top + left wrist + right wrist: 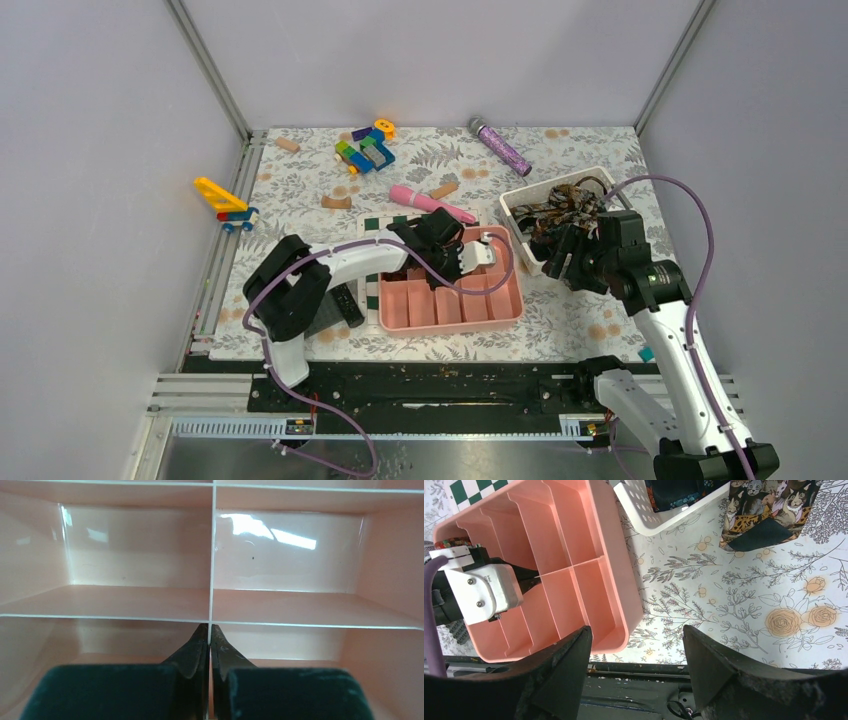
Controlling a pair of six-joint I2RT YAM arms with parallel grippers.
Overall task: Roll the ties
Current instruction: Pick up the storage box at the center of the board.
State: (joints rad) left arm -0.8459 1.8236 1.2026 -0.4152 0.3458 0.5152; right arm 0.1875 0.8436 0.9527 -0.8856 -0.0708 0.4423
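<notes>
ties (pixel 565 205) are piled in the white basket (pixel 515 205) at the counter's (pixel 560 320) far right, dark brown/black/tan tangle, none laid out flat. right wrist view: one cat-print tie (pixel 769 502) hangs over the basket's edge, its end resting on the counter just outside. small patterned bundle (pixel 451 542) sits at the far-left corner of the pink tray (pixel 500 310), mostly hidden behind the left gripper; can't tell what it is. right gripper (pixel 636 630) hovers above the counter in the gap between tray and basket, fingers (pixel 569 665) wide apart, nothing between them, not touching any tie. left gripper (pixel 209 630) is down inside the tray, well away from the basket. its fingers (pixel 192 655) are pressed together, tips right where two thin divider walls cross; can't tell whether they pinch the wall or just meet against it. no fabric in them. the compartments in the left wrist view are bare pink plastic. tray sits near centre, just left of the basket, partly over a green checkered board (pixel 375 225). further out on the floral cover: pink toy (pixel 430 200), purple glitter tube (pixel 500 147), block toy (pixel 365 150), yellow toy vehicle (pixel 225 200) at the left edge. purple cables (pixel 690 200) loop off both arms.
</notes>
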